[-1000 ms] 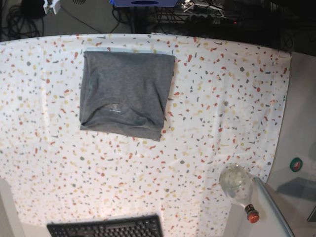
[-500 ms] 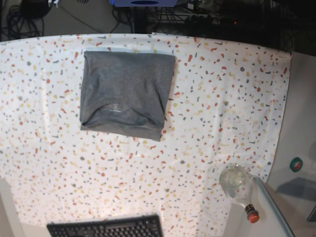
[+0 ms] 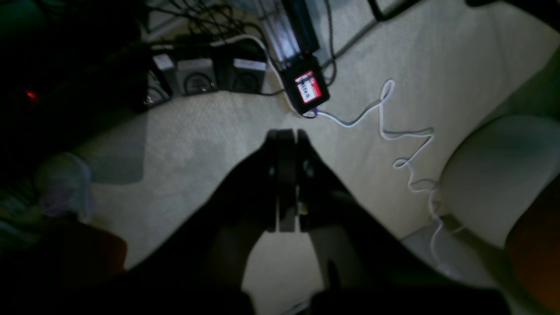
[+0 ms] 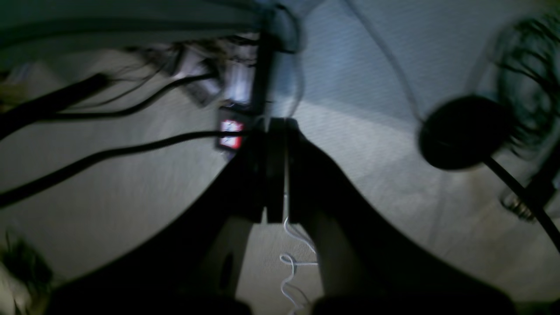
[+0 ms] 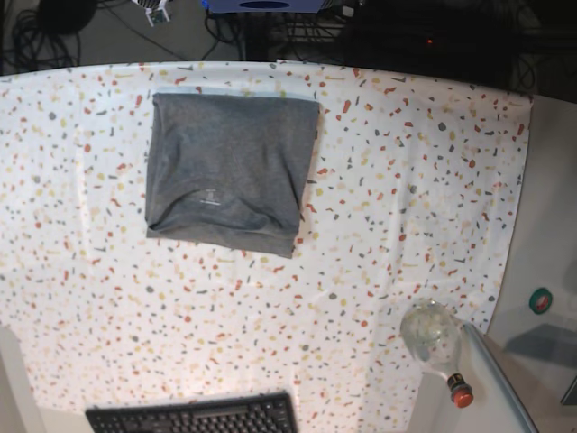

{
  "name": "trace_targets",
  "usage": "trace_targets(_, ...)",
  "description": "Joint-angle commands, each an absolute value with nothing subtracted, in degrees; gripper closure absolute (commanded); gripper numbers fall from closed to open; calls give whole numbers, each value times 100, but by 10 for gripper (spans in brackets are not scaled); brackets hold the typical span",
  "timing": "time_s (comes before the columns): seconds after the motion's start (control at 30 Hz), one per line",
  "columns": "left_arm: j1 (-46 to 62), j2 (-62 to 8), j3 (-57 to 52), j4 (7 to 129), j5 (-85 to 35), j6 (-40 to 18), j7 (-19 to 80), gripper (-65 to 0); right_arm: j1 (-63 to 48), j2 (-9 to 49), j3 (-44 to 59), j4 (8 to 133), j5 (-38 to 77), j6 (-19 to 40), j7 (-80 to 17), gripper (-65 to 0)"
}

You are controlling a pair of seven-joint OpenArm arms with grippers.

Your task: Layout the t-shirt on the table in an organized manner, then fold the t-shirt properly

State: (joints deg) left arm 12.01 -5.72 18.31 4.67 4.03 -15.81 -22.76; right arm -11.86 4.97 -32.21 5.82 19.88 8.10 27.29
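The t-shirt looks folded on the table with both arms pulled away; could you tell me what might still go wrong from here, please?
1. The t-shirt has an uneven near edge with a bulging corner, so the fold may count as untidy or slacken.
2. The clear bottle lies at the table edge and might roll off if the cloth is tugged.
3. The left gripper and right gripper are shut and face floor cables; a careless swing might snag one.
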Motion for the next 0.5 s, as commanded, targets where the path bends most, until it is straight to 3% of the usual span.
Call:
trace_targets(0.0,1165,-549,1815,514,189,-1604,-2387,0,-1288,585,-3257,549,2009,822,2730,0)
trace_targets(0.2,1103,-593,1859,541,-980,-1604,-2431,0,-1358,585,-3240,549,2009,822,2730,0)
trace_targets(0.47,1007,-637,1877,505,-163,-1604,-2396,0,-1209,470,-3231,558,2035,822,2756,0)
